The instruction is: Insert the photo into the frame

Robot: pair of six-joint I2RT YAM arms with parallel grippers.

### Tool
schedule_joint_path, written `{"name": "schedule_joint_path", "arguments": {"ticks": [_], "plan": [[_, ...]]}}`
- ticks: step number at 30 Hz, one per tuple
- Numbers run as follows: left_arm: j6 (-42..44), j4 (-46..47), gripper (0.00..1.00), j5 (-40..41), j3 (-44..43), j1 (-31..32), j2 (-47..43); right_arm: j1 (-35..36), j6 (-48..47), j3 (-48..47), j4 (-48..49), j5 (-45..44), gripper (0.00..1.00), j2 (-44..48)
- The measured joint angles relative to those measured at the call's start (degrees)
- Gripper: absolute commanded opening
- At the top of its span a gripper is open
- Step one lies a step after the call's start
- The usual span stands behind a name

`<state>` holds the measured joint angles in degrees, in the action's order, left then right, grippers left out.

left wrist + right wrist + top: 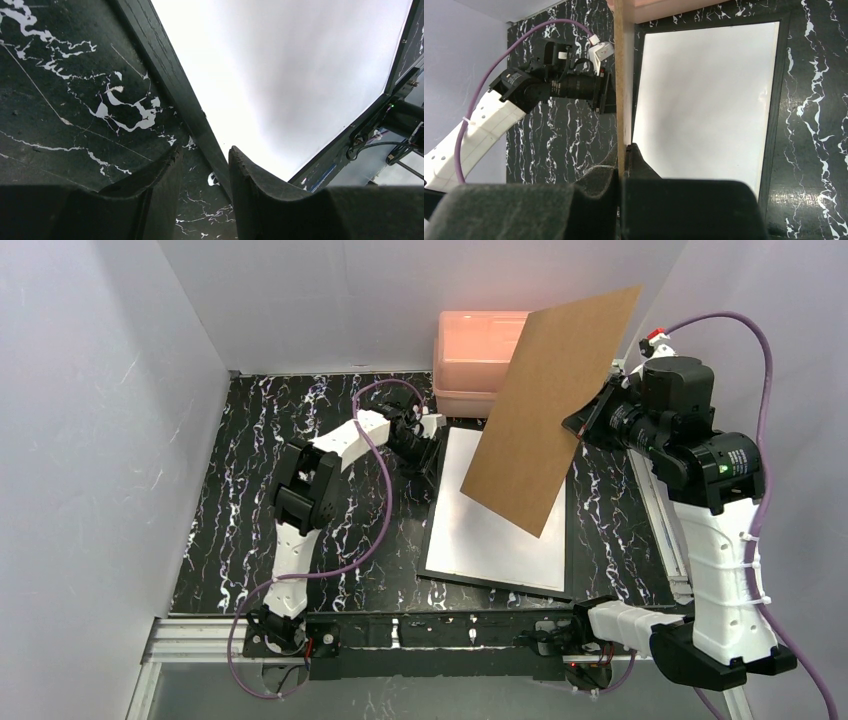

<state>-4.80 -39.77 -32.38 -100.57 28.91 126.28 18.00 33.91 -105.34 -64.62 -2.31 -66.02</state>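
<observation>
**Overhead:** Your right pincer (590,420) is clamped on one edge of the brown backing board (550,400), which hangs tilted in the air. Below it and to its left, the frame (495,586) lies flat on the counter (240,490). A white sheet fills the frame. It is probably the photo (490,530) lying face down, though glare off the glass cannot be ruled out. Your left pincer (430,445) sits at the frame's far left corner, and the pink box (475,340) stands just beyond it.

**Left wrist:** The left pincer (206,148) has its jaws part-way apart and appears to grip nothing. The frame's black rail (165,65) runs up from between the fingertips, with the white sheet (280,75) to their right. You cannot tell whether a finger touches the rail.

**Right wrist:** The board (619,75) shows edge-on, pinched in the closed right pincer (624,150). The frame (778,100) lies ahead and to the right.

**Doing it well:** Check that the sheet sits square inside the rails. Steady the frame with your left pincer, then lower the board flat, one edge first, without dragging the sheet.
</observation>
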Motion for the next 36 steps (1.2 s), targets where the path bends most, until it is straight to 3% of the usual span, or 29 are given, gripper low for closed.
{"name": "schedule_joint_path", "arguments": {"ticks": [13,36], "plan": [[-1.9,2.3,0.32,0.8,-0.4,1.5,3.3,0.0,0.0,0.0,-0.9,-0.3,0.01,-0.3],[-1.9,5.9,0.1,5.6,4.5,1.2,0.0,0.0,0.6,4.0,0.2,1.5,0.01,0.0]]}}
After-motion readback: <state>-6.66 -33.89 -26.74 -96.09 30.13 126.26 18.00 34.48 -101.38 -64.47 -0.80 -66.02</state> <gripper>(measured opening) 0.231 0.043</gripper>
